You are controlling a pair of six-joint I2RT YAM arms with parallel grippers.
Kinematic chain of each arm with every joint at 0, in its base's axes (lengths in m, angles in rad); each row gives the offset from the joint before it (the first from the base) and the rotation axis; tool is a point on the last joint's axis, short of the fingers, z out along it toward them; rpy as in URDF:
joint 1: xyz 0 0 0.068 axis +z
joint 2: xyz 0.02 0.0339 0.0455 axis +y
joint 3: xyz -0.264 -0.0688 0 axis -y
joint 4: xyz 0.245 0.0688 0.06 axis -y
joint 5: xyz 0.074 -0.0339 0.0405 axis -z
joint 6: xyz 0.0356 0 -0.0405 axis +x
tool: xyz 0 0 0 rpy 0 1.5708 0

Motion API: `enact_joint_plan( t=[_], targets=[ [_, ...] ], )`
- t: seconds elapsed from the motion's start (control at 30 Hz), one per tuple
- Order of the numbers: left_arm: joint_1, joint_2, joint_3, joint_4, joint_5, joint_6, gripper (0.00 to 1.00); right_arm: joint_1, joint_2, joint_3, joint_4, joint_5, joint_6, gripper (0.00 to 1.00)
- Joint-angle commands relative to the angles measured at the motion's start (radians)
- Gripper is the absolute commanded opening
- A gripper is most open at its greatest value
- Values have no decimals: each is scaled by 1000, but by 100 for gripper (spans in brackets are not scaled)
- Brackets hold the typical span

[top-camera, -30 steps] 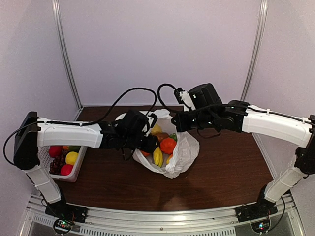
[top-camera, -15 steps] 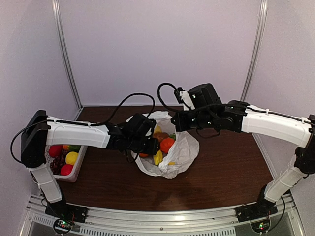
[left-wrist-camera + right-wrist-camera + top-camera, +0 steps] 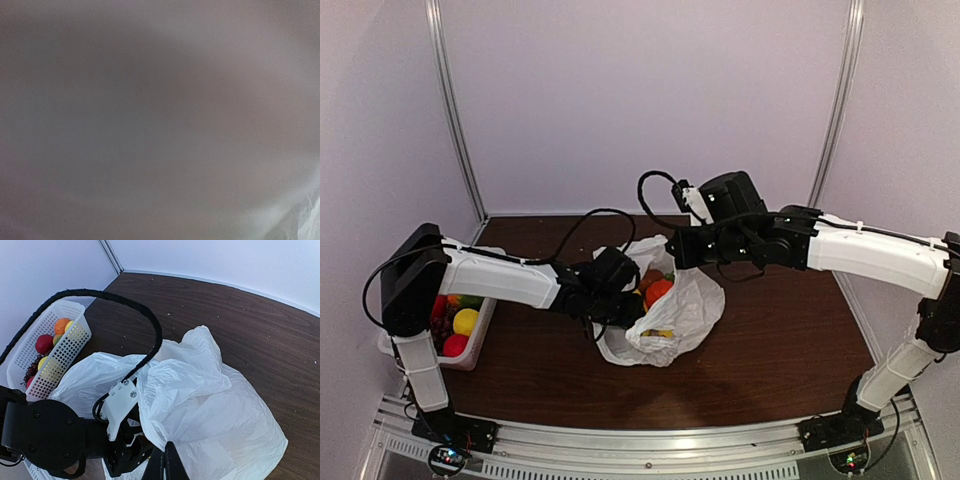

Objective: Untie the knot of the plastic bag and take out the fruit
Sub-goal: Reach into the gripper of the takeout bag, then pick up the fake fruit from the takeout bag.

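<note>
The white plastic bag [image 3: 695,310] lies open at mid-table, with fruit in its mouth: an orange one [image 3: 658,291] and a yellow one [image 3: 658,333]. No knot shows. My right gripper [image 3: 165,466] is shut on the bag's upper rim [image 3: 165,440] and holds it up. My left wrist [image 3: 612,272] reaches into the bag's mouth from the left. In the right wrist view the left gripper's black body [image 3: 125,447] shows, but its fingers are hidden behind plastic. The left wrist view is a grey blur, with crinkled plastic [image 3: 305,222] in one corner.
A white slatted basket [image 3: 480,338] stands at the left table edge, holding red apples, dark grapes and a yellow fruit. It also shows in the right wrist view [image 3: 60,355]. A black cable [image 3: 125,302] arcs over the bag. Purple walls enclose the back and sides.
My left arm has pushed further down into the bag's mouth, and plastic now covers more of the fruit. The right arm has held still.
</note>
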Motion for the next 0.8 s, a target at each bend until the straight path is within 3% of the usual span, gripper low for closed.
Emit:
enact_joint_plan(
  t=[0.0, 0.13, 0.4, 0.77],
  targets=[
    [1, 42, 23, 35, -3, -20, 46, -5, 18, -8, 18, -14, 12, 0],
    [1, 69, 46, 36, -11, -13, 44, -4, 26, -7, 23, -14, 14, 0],
    [1, 77, 70, 13, -22, -5, 22, -5, 32, -5, 24, -14, 14, 0],
    [2, -54, 73, -1, 50, 49, 17, -5, 25, -8, 27, -7, 11, 0]
  ],
)
